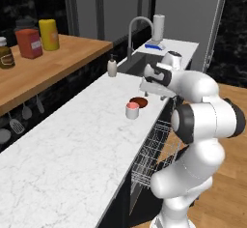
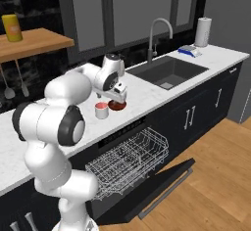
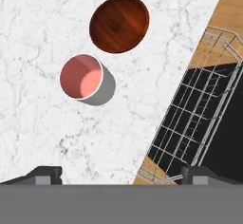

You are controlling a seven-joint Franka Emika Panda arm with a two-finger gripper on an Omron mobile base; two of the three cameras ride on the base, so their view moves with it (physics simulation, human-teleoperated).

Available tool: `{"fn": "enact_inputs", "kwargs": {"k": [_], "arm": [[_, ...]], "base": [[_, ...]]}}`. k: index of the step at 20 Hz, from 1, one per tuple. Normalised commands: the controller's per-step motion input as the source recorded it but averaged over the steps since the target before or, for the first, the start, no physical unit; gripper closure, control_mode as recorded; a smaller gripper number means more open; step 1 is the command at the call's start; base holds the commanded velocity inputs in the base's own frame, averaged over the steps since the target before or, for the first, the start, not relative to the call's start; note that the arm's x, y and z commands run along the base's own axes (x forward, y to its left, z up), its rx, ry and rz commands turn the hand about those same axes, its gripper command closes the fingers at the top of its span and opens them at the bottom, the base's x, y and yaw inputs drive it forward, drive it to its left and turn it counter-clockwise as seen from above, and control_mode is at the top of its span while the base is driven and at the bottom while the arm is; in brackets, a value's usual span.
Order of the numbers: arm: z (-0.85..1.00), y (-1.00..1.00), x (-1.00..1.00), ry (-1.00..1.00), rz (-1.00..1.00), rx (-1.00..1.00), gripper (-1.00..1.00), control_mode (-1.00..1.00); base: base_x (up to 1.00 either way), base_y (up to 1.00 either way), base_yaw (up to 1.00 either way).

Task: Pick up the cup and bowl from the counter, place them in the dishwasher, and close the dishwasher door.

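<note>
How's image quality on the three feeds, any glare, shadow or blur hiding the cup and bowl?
Hand view: sharp and evenly lit; the short salmon-pink cup shows its grey outer side on the white marble counter, while the shallow dark red-brown bowl shows clearly. Left base view: softer, cup small but readable. Right base view: no glare; the open gripper partly covers the bowl.

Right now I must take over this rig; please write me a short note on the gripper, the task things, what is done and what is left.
Gripper: open, holds nothing, above the counter near the cup.
Cup and bowl: both on the counter, close together, near its front edge.
Dishwasher: door down, wire rack pulled out, nothing in it.
Done: nothing placed yet.
Left: put cup and bowl into the rack, then close the door.
</note>
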Motion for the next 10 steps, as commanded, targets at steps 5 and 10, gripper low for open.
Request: {"fn": "enact_inputs", "kwargs": {"k": [5,10], "arm": [[-0.54,0.36,0.42,0.00,0.00,0.00,-1.00,-1.00],[-0.40,0.21,0.35,0.00,0.00,0.00,-1.00,-1.00]], "base": [[0.00,0.00,0.00],[0.00,0.00,0.00]]}}
